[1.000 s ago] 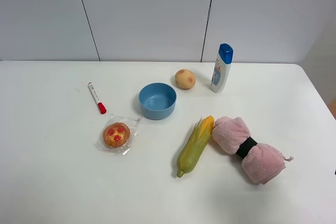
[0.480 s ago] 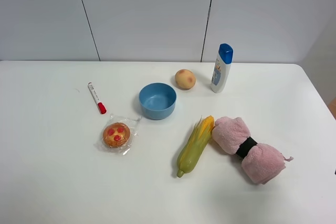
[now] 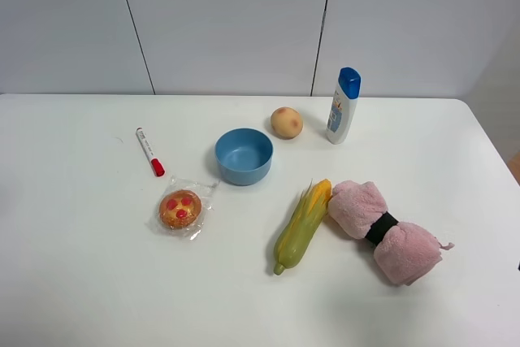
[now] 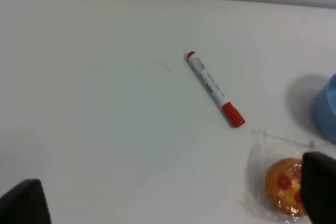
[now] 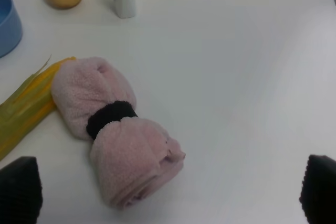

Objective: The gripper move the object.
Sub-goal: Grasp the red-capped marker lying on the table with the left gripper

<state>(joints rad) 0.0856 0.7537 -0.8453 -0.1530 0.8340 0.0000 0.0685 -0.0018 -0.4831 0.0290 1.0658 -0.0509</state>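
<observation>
The object, a slim white marker pen [image 3: 149, 152] with a red cap, lies flat on the white table [image 3: 81, 282] left of the blue bowl [image 3: 243, 156]. It also shows in the left wrist view [image 4: 215, 88]. My left gripper [image 4: 170, 198] is open and empty, its dark fingertips [image 4: 23, 203] wide apart, well short of the pen. My right gripper [image 5: 169, 190] is open and empty, its fingertips [image 5: 319, 187] spread near the pink towel roll [image 5: 113, 129]. Neither arm shows in the high view.
A wrapped round pastry [image 3: 180, 208] lies below the pen. An ear of corn [image 3: 302, 225] touches a pink towel roll [image 3: 386, 232]. A potato [image 3: 286, 123] and a white bottle with a blue cap [image 3: 343, 106] stand behind the bowl.
</observation>
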